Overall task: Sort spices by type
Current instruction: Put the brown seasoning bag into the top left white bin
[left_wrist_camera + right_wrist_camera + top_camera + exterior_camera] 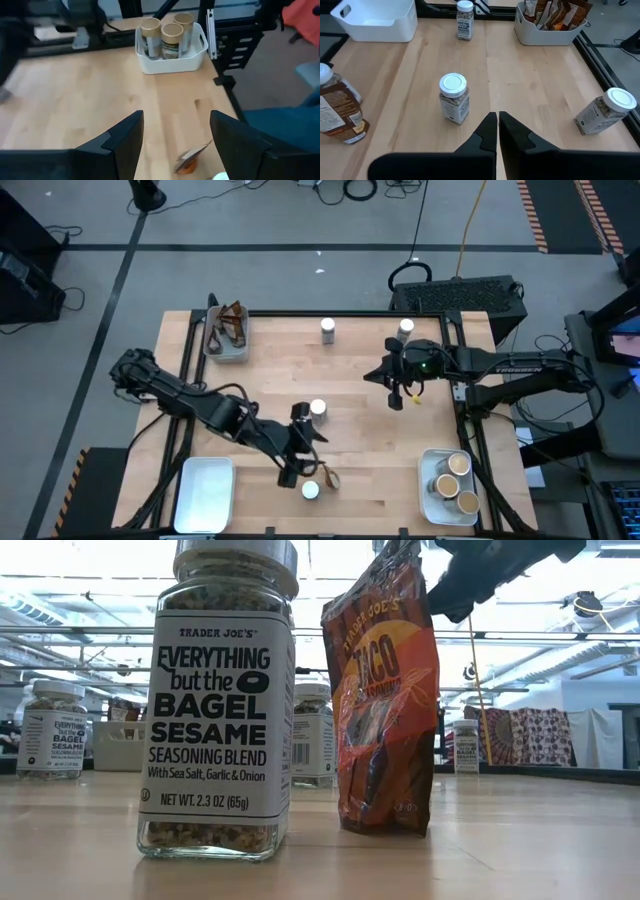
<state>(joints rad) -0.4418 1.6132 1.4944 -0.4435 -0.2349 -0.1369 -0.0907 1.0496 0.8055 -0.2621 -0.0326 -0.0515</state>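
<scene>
Left gripper (303, 463): dark, angular fingers held apart over the near middle of the table, above a crinkly sachet (384, 700); they do not touch it.
Sachet: glossy orange-and-dark foil pouch printed with a taco seasoning label, standing upright on the wood, just beside a white-lidded jar (311, 491).
Nearest jar: clear glass with squared sides and a round white lid, a white label reading "Everything but the Bagel Sesame", speckled seeds showing through.
Other white-lidded jars: one (318, 408) at mid-table, two (327, 330) near the far edge, all upright.
Right gripper (497, 131): black fingers pressed together, holding nothing, above the right middle of the table.
Tan-lidded jars (171, 40): three labelled jars upright in a white tray (432, 498) at the near right corner.
Far-left tray (228, 352): white plastic, rounded corners, holding more sachets.
Near-left tray (205, 496): white, glossy.
Table (350, 380): pale wood planks, black metal frame.
</scene>
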